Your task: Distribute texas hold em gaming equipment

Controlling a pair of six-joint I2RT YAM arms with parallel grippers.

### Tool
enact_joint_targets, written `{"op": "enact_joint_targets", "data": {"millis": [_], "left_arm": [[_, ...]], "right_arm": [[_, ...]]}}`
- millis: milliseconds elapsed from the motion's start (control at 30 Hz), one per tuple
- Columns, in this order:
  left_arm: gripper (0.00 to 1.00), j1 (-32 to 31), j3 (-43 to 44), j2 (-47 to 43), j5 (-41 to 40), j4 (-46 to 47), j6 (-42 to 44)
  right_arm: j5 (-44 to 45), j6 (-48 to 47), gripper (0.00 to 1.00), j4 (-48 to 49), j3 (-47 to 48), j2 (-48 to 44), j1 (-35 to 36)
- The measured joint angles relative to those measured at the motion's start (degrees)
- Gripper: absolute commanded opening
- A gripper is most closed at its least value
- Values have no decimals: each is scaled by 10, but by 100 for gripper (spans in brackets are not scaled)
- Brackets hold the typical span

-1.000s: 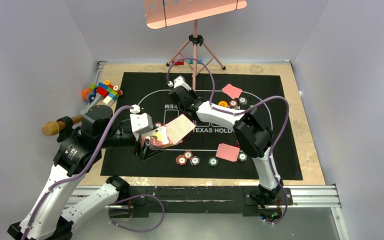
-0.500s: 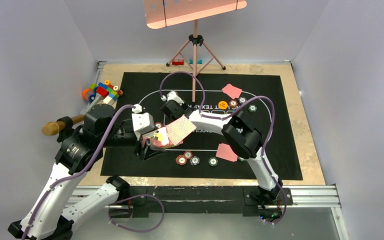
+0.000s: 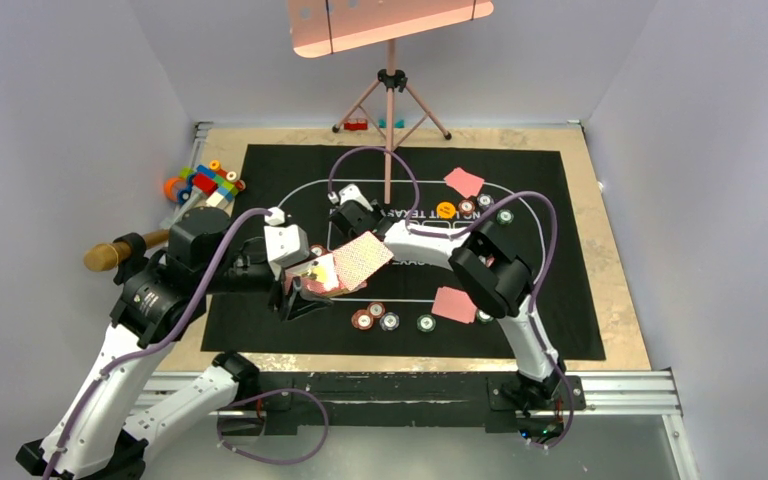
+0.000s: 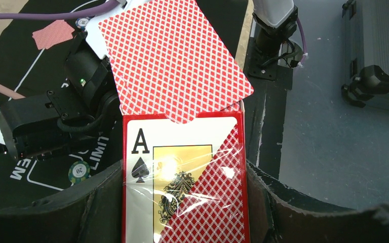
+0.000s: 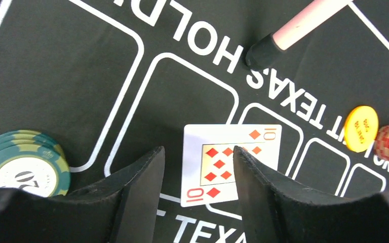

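The left gripper (image 4: 183,205) is pinching a red card box (image 4: 182,167) showing the ace of spades under shiny wrap, and one red-backed card (image 4: 174,61) is sticking out of its top. The right gripper (image 5: 197,172) is hanging with its fingers spread over a ten of diamonds (image 5: 210,157), which is lying face up on the black mat (image 5: 55,66) near green chips (image 5: 23,162).

Robotics lab cell. Plain pale walls (image 3: 60,100) enclose the counter (image 3: 615,300); left arm (image 3: 150,300) and right arm (image 3: 500,280) mount on an aluminium rail (image 3: 620,390); a tripod (image 3: 390,100) carries a pink panel (image 3: 390,20).
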Motion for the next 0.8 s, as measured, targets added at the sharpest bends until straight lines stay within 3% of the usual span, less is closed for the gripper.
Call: {"op": "enact_joint_targets", "data": {"millis": [433,800], "left_arm": [[0,0,1,-1,0,-2,1],[0,0,1,-7,0,-2,1]], "right_arm": [[-202,83,65,2,-51,-63,-36],[-378,166,81,-87,-50,-294,-197]]}}
